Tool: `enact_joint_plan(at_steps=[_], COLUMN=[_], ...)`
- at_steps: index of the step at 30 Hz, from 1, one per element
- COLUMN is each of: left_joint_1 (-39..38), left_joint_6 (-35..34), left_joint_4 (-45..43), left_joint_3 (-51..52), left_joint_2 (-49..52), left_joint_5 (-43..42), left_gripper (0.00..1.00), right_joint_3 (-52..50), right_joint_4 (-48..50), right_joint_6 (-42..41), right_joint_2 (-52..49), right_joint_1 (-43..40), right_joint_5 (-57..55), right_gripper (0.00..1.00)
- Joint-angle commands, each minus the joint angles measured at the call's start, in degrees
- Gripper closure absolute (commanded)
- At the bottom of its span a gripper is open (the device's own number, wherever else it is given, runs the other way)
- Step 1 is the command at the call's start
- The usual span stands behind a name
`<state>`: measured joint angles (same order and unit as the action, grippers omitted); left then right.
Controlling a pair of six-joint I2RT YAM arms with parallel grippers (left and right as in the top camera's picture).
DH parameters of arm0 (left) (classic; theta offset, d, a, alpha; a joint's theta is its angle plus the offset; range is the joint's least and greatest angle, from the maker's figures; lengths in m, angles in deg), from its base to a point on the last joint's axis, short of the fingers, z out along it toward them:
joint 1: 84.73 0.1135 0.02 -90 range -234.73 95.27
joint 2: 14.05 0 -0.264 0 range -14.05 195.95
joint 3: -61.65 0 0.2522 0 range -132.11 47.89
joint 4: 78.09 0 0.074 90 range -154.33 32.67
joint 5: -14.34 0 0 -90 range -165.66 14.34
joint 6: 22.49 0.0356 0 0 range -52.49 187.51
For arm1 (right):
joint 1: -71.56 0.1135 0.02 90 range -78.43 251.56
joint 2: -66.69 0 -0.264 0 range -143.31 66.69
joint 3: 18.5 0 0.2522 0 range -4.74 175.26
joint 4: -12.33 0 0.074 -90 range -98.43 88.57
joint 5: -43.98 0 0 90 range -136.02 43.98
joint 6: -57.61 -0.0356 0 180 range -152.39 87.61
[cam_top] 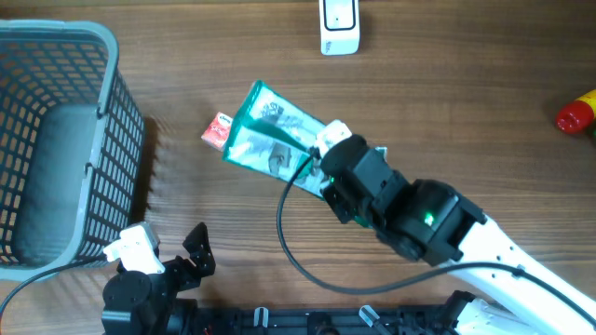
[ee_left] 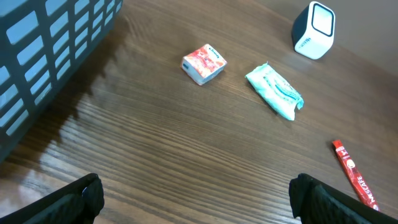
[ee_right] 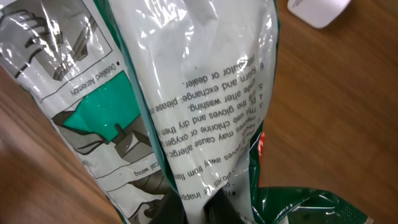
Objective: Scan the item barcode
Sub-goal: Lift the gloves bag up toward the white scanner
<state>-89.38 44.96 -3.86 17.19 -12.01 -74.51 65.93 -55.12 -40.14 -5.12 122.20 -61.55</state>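
The item is a green and white plastic packet (cam_top: 270, 135) printed with glove pictures and text. In the overhead view it is held up above the table, and my right gripper (cam_top: 321, 156) is shut on its right end. In the right wrist view the packet (ee_right: 199, 93) fills the frame, its film pinched between my right gripper (ee_right: 208, 202) fingers. No barcode shows on the faces I can see. The white scanner (cam_top: 339, 26) stands at the far edge, beyond the packet. My left gripper (cam_top: 166, 249) rests near the front left, open and holding nothing, with its fingers (ee_left: 74, 199) wide apart over bare wood.
A grey mesh basket (cam_top: 102, 140) takes up the left side. A small red packet (cam_top: 217, 129) lies just left of the item. A red bottle (cam_top: 577, 113) is at the right edge. The left wrist view shows a teal packet (ee_left: 274, 91) and a red stick (ee_left: 354, 180).
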Motion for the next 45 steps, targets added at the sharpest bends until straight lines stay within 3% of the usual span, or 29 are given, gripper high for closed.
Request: enact_joint_plan(at_steps=[1,11,14,17,21,24,29,31,33,34,37,38,40,41,43,44,45], left_joint_1=[0.37,0.37,0.37,0.37,0.37,0.37,0.37,0.37,0.37,0.37,0.37,0.37,0.37,0.37,0.37,0.37,0.37], left_joint_6=[1.14,1.14,1.14,1.14,1.14,1.14,1.14,1.14,1.14,1.14,1.14,1.14,1.14,1.14,1.14,1.14,1.14], left_joint_4=[-0.09,-0.09,-0.09,-0.09,-0.09,-0.09,-0.09,-0.09,-0.09,-0.09,-0.09,-0.09,-0.09,-0.09,-0.09,-0.09,-0.09], left_joint_3=[0.07,0.07,0.07,0.07,0.07,0.07,0.07,0.07,0.07,0.07,0.07,0.07,0.07,0.07,0.07,0.07,0.07], left_joint_2=[0.02,0.02,0.02,0.02,0.02,0.02,0.02,0.02,0.02,0.02,0.02,0.02,0.02,0.02,0.02,0.02,0.02], left_joint_5=[-0.24,-0.24,-0.24,-0.26,-0.24,-0.24,-0.24,-0.24,-0.24,-0.24,-0.24,-0.24,-0.24,-0.24,-0.24,-0.24,-0.24], left_gripper=[0.0,0.0,0.0,0.0,0.0,0.0,0.0,0.0,0.0,0.0,0.0,0.0,0.0,0.0,0.0,0.0,0.0], right_joint_3=[0.57,0.59,0.57,0.57,0.57,0.57,0.46,0.46,0.55,0.55,0.55,0.55,0.55,0.55,0.5,0.5,0.5], right_joint_4=[-2.58,-4.02,-3.43,-1.11,2.14,5.55,10.91,20.41,32.48,45.24,73.57,88.96,110.27,114.68,115.08,114.51,115.47], right_joint_6=[-3.67,-6.1,-5.81,-5.99,-5.7,-1.7,0.24,-2.23,-13.31,-26.67,-53.7,-66.79,-91.01,-101.61,-110.92,-110.42,-104.21], right_joint_2=[1.14,3.04,3.02,2.78,2.73,1.25,-10.01,-17.94,-24.22,-30.05,-39.17,-42.69,-47.04,-48.17,-49.09,-49.16,-49.16], right_joint_1=[2.36,5.03,4.94,2.58,-6.95,-17.86,-33.79,-36.59,-37.27,-37.42,-37.55,-38.05,-39.71,-40.79,-42.95,-43.82,-44.74], right_joint_5=[-4.42,-3.87,2.51,15.89,33.18,53.64,84.21,102.42,108.48,108.45,108.45,108.41,106.12,105.53,103.62,101.26,96.7], right_gripper=[0.95,0.95,0.95,0.96,0.96,0.96,0.96,0.96,0.96,0.96,0.96,0.96,0.96,0.96,0.96,0.96,0.96])
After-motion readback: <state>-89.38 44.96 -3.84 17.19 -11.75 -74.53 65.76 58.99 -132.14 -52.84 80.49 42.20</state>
